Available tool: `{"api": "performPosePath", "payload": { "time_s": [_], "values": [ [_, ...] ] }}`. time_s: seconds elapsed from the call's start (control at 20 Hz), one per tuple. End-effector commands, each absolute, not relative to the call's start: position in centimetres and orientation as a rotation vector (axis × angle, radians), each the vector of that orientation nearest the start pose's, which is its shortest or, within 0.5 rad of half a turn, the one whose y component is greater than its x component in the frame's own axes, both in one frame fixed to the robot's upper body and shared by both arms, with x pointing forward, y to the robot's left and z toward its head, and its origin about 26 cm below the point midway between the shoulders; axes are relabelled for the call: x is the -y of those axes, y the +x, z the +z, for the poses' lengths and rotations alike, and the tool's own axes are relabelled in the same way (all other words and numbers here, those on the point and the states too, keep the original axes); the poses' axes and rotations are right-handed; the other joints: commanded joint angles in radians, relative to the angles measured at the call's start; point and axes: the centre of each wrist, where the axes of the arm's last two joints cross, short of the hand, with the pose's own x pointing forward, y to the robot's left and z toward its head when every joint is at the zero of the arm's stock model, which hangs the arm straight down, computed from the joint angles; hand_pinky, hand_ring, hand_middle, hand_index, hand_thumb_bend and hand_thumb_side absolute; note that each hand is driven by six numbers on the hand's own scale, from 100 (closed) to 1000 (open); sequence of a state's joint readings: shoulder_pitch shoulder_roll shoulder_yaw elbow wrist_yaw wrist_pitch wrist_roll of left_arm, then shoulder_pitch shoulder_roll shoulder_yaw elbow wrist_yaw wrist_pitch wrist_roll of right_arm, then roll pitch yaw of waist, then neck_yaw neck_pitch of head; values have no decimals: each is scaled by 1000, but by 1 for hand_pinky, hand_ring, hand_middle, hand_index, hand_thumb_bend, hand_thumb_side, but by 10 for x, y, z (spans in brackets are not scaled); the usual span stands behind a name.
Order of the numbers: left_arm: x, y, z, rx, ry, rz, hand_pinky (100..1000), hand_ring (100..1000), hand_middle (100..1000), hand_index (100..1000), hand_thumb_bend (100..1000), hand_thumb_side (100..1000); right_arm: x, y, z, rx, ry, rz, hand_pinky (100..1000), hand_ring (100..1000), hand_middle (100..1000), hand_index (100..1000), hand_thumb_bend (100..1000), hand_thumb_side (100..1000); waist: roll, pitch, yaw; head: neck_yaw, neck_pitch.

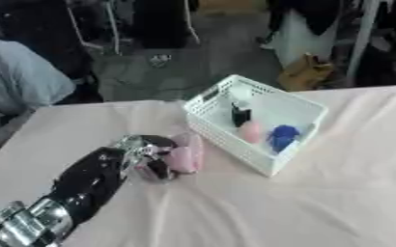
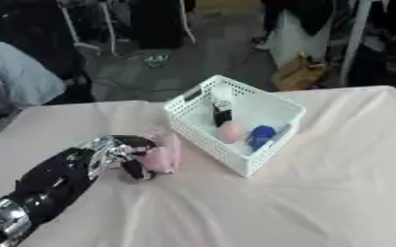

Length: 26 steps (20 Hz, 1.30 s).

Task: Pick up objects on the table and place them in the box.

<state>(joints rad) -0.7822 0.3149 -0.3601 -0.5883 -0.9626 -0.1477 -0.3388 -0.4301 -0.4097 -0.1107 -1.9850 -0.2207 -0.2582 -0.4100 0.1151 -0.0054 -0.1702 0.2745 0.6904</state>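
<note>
The pink object (image 1: pixel 186 154) lay on the bench (image 1: pixel 319 202), just left of the box (image 1: pixel 299 108) and near its lower left wall. It looked soft and pale pink; its exact kind could not be made out. The left hand (image 1: pixel 147 153) was at it from the left, with fingers curled round its near side, so the hand was grasping the pink object while it rested on the cloth. The black forearm ran from the lower left corner up to the hand, with a silver joint at the very corner.

The box was a white lattice basket, set askew on the bench with one corner pointing away from the robot. Inside it stood a dark bottle (image 1: pixel 239 116) with a pale top near the far left wall. A pink thing (image 1: pixel 250 131) lay beside the bottle, toward the near wall. A blue thing (image 1: pixel 282 136) lay just right of that pink one, close to the near right wall.

The bench was covered by a pale pinkish cloth with faint creases. The right hand showed in neither view.
</note>
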Motion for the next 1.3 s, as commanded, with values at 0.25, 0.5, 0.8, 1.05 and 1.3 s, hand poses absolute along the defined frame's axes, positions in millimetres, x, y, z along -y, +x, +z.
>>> {"api": "performPosePath", "payload": {
  "time_s": [0.25,0.5,0.8,1.05,1.3],
  "values": [
    [-259,424,-28,886,564,-1518,100,100,100,137,257,245,286,305,261,-3551,184,329,825,887,746,716,100,695,-2,-10,0,1,-10],
    [-251,428,-18,909,531,-1448,100,100,100,128,476,104,286,305,261,-3558,181,322,824,888,746,717,100,692,-2,-12,-1,0,-13],
    [-248,436,6,880,510,-1460,100,100,100,126,500,100,285,305,260,-3567,186,318,824,889,746,718,100,690,1,-16,-2,0,-10],
    [-246,443,31,882,514,-1452,100,100,100,122,530,100,285,305,260,-3574,187,315,824,889,747,718,100,690,2,-20,-1,-1,-9],
    [-242,448,58,877,507,-1455,100,100,100,120,566,100,285,305,260,-3579,185,309,823,889,746,718,100,687,4,-21,-3,-1,-6]
  ]
}}
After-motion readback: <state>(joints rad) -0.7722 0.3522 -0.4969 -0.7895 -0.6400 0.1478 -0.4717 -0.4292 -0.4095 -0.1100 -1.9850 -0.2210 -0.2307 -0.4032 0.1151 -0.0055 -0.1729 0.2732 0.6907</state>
